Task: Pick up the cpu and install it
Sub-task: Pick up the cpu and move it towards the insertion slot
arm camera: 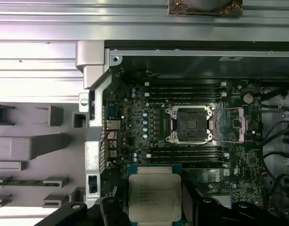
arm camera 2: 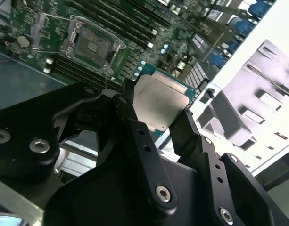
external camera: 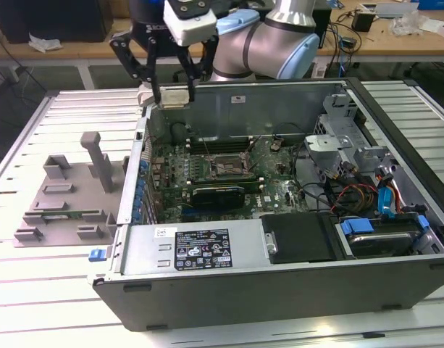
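Holding anything, that gripper (external camera: 174, 94)?

Yes. Its two black fingers (arm camera 2: 129, 106) are pinched on the cpu (arm camera 2: 159, 101), one on each of two opposite edges.

Which way does the chip face?

In both wrist views the silver top faces the camera, with a thin green rim showing round it.

Where is it, then?

In the air. In the exterior view it hangs at the far corner of the case (external camera: 279, 279), on the exterior view's left, about level with the top of the far wall. It is inside the line of that wall, over the open case.

And the socket (arm camera: 188, 123)?

Down on the board (arm camera: 135, 117), well apart from the cpu. It lies open, with its frame (arm camera: 231, 125) swung flat beside it. Long slots (arm camera: 182, 89) run along two sides of it.

What is around all that?

The case lies on its side with the open face up, on a slatted table (external camera: 33, 304). A grey tray (external camera: 62, 196) with upright posts sits on the table just beside the case, on the exterior view's left. The arm (external camera: 279, 36) reaches in from behind the far wall. Inside the case, on the exterior view's right, there is a tangle of cables (external camera: 355, 194) near a metal cage.
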You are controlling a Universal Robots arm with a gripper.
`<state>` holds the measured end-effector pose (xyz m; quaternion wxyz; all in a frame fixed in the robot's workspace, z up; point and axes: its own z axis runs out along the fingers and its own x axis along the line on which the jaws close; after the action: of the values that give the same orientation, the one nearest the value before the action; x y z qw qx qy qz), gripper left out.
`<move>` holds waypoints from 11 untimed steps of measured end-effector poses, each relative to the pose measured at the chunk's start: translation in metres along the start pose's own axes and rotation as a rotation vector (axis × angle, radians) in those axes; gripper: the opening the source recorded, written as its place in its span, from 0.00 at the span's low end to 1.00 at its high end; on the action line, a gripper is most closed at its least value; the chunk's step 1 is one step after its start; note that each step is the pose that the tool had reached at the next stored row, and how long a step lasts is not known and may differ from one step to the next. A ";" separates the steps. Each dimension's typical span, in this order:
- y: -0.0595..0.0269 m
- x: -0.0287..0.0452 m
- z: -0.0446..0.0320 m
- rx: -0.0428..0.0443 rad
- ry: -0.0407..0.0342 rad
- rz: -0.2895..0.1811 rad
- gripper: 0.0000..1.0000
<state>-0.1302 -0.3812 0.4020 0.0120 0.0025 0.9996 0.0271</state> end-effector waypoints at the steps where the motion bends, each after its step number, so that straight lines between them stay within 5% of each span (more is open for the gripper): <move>1: 0.0000 -0.0031 0.0001 -0.0001 0.0000 0.000 0.54; 8: 0.0001 -0.0257 0.0007 -0.0001 0.0000 0.000 0.54; 11: 0.0001 -0.0286 0.0007 0.0000 0.0000 0.000 0.54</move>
<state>-0.1015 -0.3813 0.4020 0.0121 0.0025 0.9996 0.0271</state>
